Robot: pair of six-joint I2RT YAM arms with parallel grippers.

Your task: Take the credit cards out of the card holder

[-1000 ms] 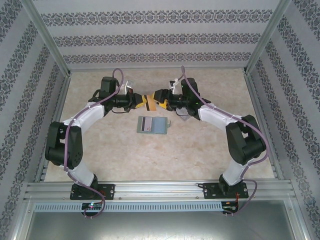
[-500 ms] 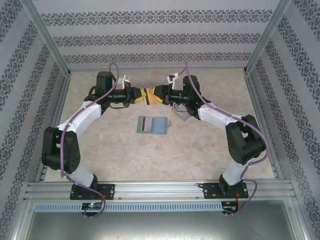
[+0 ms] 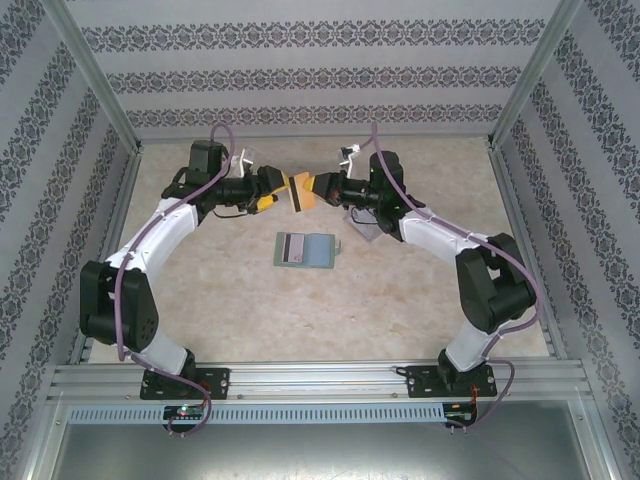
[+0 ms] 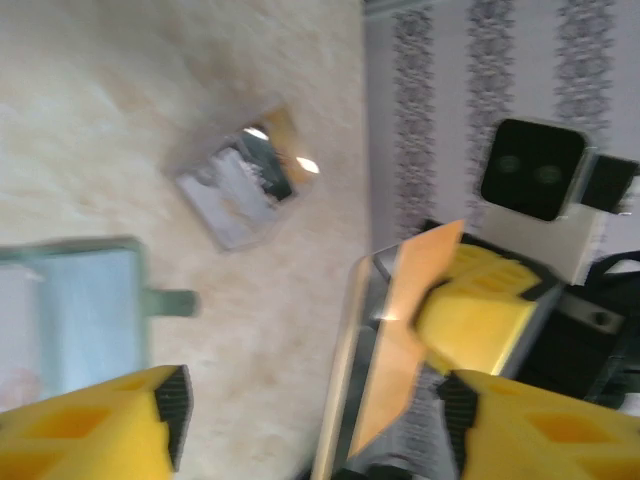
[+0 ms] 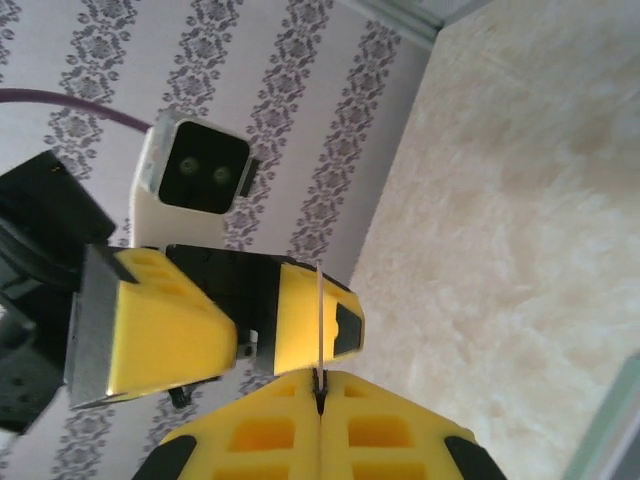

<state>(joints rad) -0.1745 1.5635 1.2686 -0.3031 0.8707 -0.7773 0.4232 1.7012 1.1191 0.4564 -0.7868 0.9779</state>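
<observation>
Card (image 4: 415, 270) | clamped edge-on in right gripper (image 5: 320, 395) | left gripper (image 4: 312, 420) spread wide around it

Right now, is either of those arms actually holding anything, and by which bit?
Yes. The right fingers are shut on a tan-orange card, pinching it by the edge nearest their own arm. The left fingers stand open, holding nothing.

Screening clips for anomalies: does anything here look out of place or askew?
Nothing spilled or damaged. One oddity: a tan-orange card hangs in mid-air, clamped in the shut right end effector, the open left end effector close by. The card holder lies open, flat.
</observation>
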